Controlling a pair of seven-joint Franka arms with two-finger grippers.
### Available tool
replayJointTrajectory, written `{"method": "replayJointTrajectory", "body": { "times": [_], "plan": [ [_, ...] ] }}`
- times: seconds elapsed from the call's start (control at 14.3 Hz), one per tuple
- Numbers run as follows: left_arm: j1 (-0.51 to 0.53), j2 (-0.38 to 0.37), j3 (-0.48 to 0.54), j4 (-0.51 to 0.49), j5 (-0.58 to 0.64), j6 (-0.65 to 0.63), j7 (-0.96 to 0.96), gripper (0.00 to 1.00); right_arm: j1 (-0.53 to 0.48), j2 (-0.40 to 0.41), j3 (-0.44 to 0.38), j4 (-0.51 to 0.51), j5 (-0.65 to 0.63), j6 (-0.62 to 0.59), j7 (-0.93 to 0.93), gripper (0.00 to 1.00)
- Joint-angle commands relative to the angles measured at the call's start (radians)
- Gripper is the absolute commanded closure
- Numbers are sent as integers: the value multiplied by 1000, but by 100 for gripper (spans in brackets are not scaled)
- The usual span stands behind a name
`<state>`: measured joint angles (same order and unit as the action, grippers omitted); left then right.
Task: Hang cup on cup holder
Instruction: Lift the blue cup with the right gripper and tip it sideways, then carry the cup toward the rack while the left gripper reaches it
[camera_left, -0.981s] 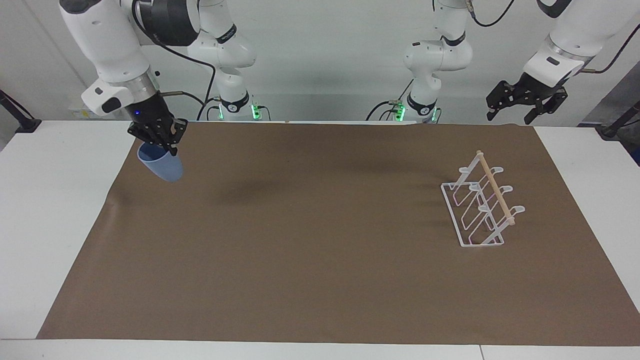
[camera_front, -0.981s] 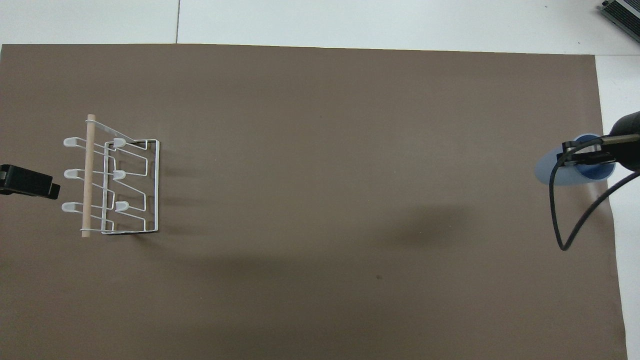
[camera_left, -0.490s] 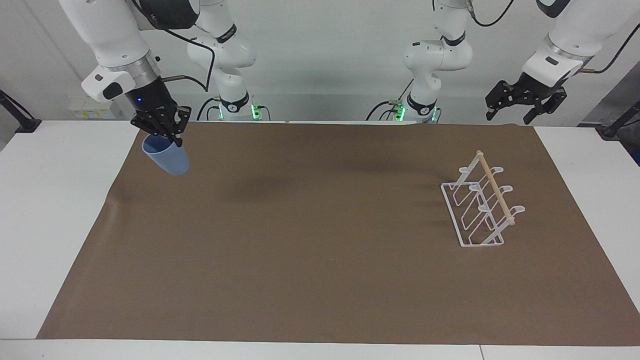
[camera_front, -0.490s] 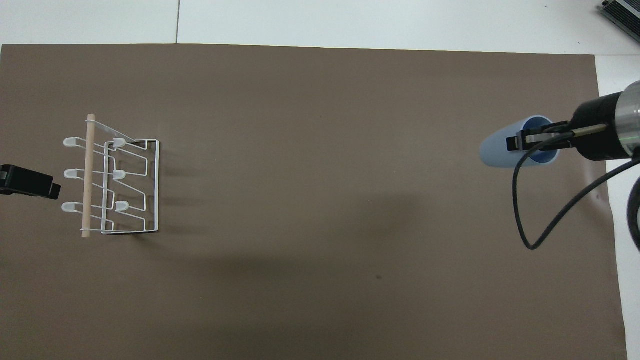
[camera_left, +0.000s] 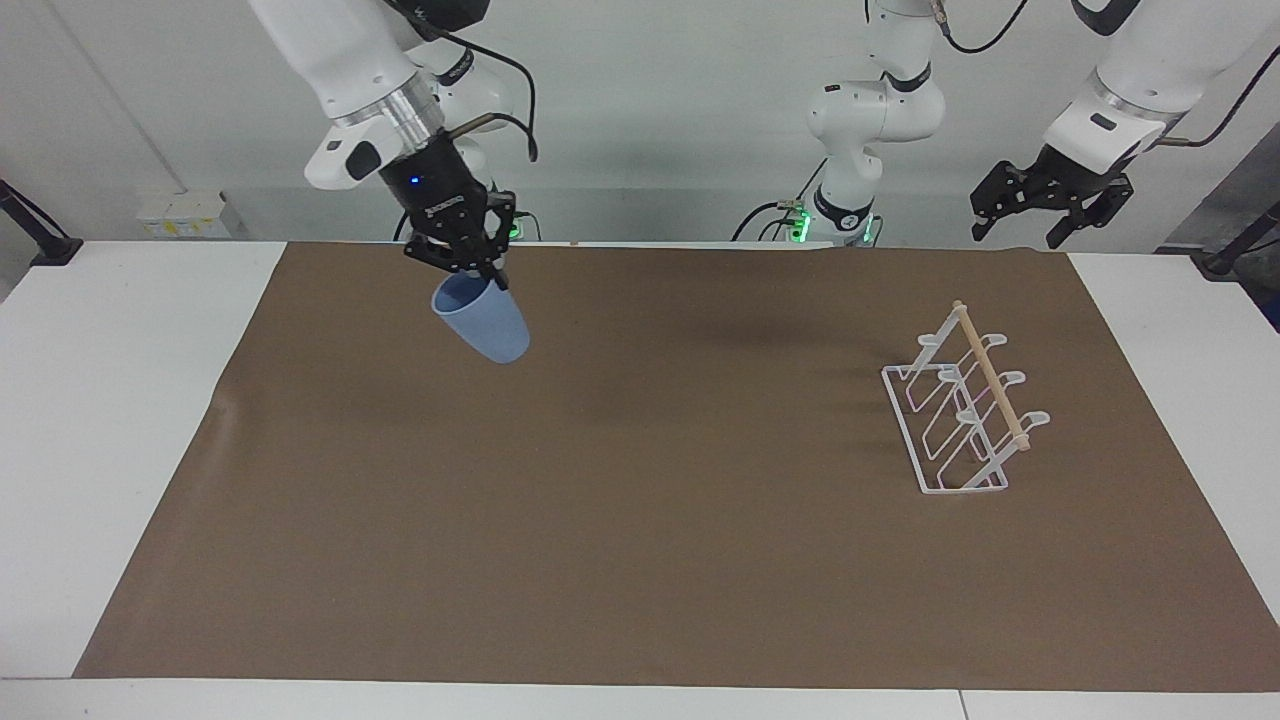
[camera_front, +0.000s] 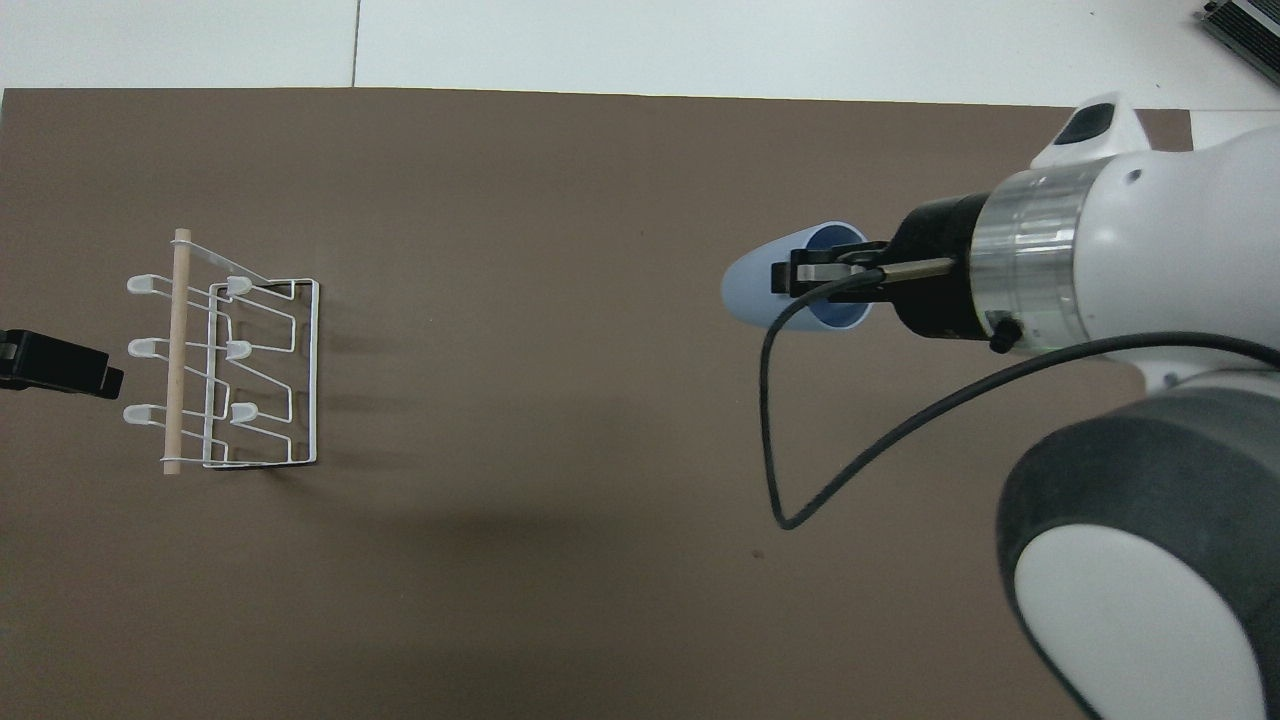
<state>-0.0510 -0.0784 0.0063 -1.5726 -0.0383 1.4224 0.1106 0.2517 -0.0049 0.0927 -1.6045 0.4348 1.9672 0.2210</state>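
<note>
My right gripper (camera_left: 472, 274) is shut on the rim of the light-blue cup (camera_left: 486, 327) and holds it tilted in the air over the brown mat; it also shows in the overhead view (camera_front: 812, 276), with the cup (camera_front: 752, 291) pointing its base toward the rack. The white wire cup holder (camera_left: 962, 402) with its wooden bar stands on the mat toward the left arm's end and shows in the overhead view (camera_front: 226, 366). No cup hangs on it. My left gripper (camera_left: 1048, 205) waits open and empty in the air by the holder's end of the table (camera_front: 62, 366).
The brown mat (camera_left: 640, 520) covers most of the white table (camera_left: 110, 400). The right arm's black cable (camera_front: 800, 440) loops below its wrist.
My right gripper has carried the cup from the mat's edge at the right arm's end toward the middle of the table. The left arm and the holder have not moved.
</note>
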Motion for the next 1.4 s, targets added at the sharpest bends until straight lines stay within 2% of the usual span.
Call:
{"method": "replayJointTrajectory", "body": {
  "times": [0.0, 0.14, 0.42, 0.91, 1.05, 1.33],
  "plan": [
    [-18, -21, 4, -23, -11, 21, 3, 0, 67, 2, -5, 0, 93, 77, 180, 100],
    [-27, -23, -2, -23, -21, 18, 21, 0, 116, 9, -5, -3, 166, 139, 306, 100],
    [-98, -27, -5, -15, -41, 21, 214, 0, 193, 20, -5, -29, 272, 266, 428, 100],
    [-116, -27, -26, -17, -133, 124, 740, 0, 307, 57, -4, -29, 395, 446, 489, 100],
    [-116, -27, -34, -17, -149, 125, 861, 0, 311, 57, -4, -29, 441, 472, 491, 100],
    [-118, -41, -60, -18, -179, 160, 1055, 0, 327, 59, -4, -29, 441, 499, 511, 100]
  ]
}}
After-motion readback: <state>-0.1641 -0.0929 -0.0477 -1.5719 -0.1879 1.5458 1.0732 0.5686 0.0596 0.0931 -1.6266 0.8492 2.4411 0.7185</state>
